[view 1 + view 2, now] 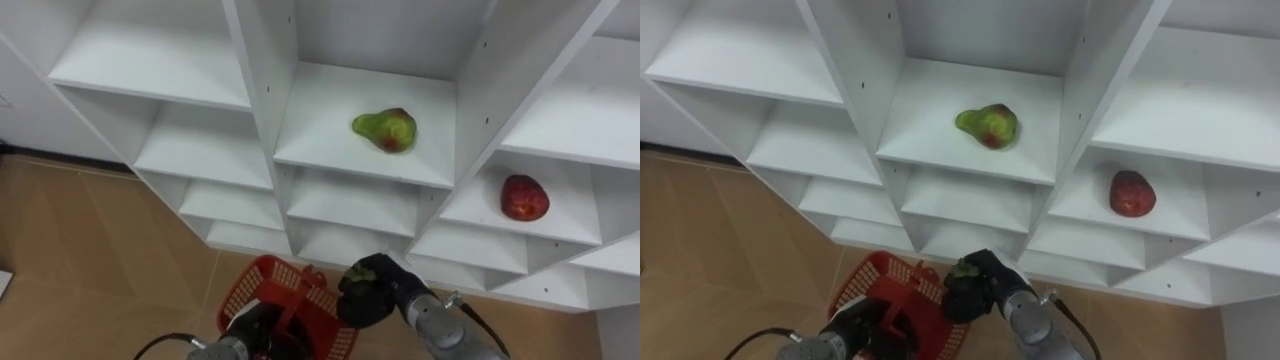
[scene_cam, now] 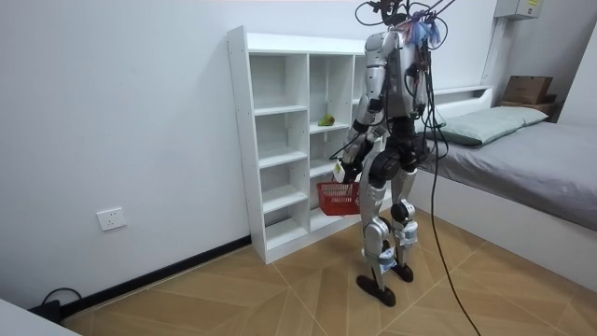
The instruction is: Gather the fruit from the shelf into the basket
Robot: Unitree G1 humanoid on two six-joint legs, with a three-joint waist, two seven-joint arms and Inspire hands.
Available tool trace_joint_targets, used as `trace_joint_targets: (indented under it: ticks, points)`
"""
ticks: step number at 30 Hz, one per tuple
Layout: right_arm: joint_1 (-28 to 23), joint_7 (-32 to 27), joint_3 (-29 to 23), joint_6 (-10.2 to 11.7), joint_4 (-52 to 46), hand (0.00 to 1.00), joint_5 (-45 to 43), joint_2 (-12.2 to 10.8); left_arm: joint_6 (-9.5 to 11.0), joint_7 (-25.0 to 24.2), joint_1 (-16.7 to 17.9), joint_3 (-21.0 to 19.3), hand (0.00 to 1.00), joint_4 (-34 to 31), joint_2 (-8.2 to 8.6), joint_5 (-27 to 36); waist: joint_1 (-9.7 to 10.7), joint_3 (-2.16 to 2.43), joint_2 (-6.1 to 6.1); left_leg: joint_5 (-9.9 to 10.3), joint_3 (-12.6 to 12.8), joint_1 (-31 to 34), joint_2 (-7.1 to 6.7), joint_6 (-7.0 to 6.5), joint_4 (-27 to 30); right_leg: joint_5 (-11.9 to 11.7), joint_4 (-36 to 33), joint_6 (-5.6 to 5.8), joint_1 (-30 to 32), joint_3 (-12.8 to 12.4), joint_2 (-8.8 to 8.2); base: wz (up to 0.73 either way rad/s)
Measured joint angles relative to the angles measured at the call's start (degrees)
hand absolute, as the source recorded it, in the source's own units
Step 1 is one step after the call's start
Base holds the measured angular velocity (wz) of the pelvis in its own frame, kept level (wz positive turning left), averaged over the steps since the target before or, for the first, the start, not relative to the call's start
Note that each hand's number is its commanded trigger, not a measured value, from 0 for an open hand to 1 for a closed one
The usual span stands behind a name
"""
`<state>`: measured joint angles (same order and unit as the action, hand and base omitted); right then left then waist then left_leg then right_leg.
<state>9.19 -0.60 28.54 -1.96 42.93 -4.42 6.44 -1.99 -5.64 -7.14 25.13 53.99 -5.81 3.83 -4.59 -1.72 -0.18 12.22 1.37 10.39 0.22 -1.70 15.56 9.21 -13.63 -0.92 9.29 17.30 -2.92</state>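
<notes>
My left hand (image 1: 250, 330) is clamped on the basket (image 1: 255, 283) handle. Just right of the basket, my right hand (image 1: 388, 288) is curled round a green fruit (image 1: 360, 290). I judge the drop is in hand: carry it over the basket, then let go. Above the basket, a pear (image 1: 385, 130) and, further right, a red fruit (image 1: 524, 197) wait in the closet (image 1: 320, 115).

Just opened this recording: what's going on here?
The robot stands at a white open shelf unit. Its left hand grips the handle of a red plastic mesh basket. Its right hand is curled round a small greenish fruit just above the basket. A green-and-red pear lies on a middle shelf, and a red fruit lies in the compartment to its right.
</notes>
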Motion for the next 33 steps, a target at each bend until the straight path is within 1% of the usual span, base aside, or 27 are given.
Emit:
trace_joint_targets:
  ticks: [5,10,14,20,22,24,27,33]
  points:
    - [1.8,0.86,-0.02,0.21,4.0,1.0,2.27,-0.53,0.02,-0.05,-0.1,0.94,1.0,0.08,0.23,0.45,0.04,-0.04,0.07,-0.02,0.31,0.04,0.05,-0.02,0.11,0.0,-0.21,0.0,0.26,-0.35,-0.06,-0.02]
    - [1.84,2.79,-0.56,0.21,3.99,1.0,2.76,-1.04,0.02,-1.56,-0.12,0.82,1.0,1.16,0.58,0.44,-0.06,-0.03,0.09,-0.02,0.46,0.04,0.08,-0.04,0.12,0.0,-0.21,0.0,0.38,-0.53,-0.04,-0.01]
    - [1.89,3.34,-0.58,0.23,3.94,1.0,5.8,-1.62,0.02,-2.71,-0.14,0.73,1.0,1.1,0.72,0.41,-0.14,0.04,0.29,-0.03,0.57,0.34,0.13,-0.03,0.13,-0.01,-0.24,-0.01,0.83,-0.38,-0.07,0.0]
    - [1.78,4.33,-0.6,1.08,3.95,1.0,8.08,-1.78,0.08,-3.72,-0.23,0.25,1.0,1.02,0.98,0.52,0.06,0.48,1.04,-0.03,0.6,0.07,0.12,-0.04,0.1,-0.01,-0.24,-0.01,0.7,-0.76,-0.03,-0.02]
    - [1.78,4.54,-0.6,1.27,3.95,1.0,9.02,-1.75,0.11,-3.83,-0.23,0.04,1.0,1.01,1.06,0.53,0.04,0.54,1.17,-0.04,0.87,0.01,0.15,-0.03,0.08,-0.01,-0.26,-0.01,0.7,-0.86,-0.06,-0.02]
    - [1.84,4.71,-0.57,1.4,4.52,1.0,12.32,-1.61,0.11,-3.84,-0.42,-0.16,1.0,1.01,1.83,0.72,0.04,0.57,1.28,-0.05,0.9,-0.05,0.17,-0.02,0.08,-0.01,-0.29,-0.01,0.61,-0.71,-0.02,0.0]
    - [2.01,5.57,-0.52,1.49,6.32,1.0,16.64,-1.69,0.11,-3.84,-0.86,-0.13,1.0,0.88,2.29,1.1,0.06,0.52,1.43,-0.06,0.89,0.06,0.15,-0.03,0.08,-0.01,-0.28,-0.01,0.63,-0.47,-0.04,0.0]
    - [2.02,6.36,-0.53,1.53,8.21,1.0,18.0,-1.71,0.34,-3.84,-1.65,-0.08,1.0,0.58,2.94,1.22,-0.01,0.5,1.62,-0.09,0.87,0.14,0.15,-0.01,0.06,-0.01,-0.28,-0.02,0.64,-0.22,-0.04,0.0]
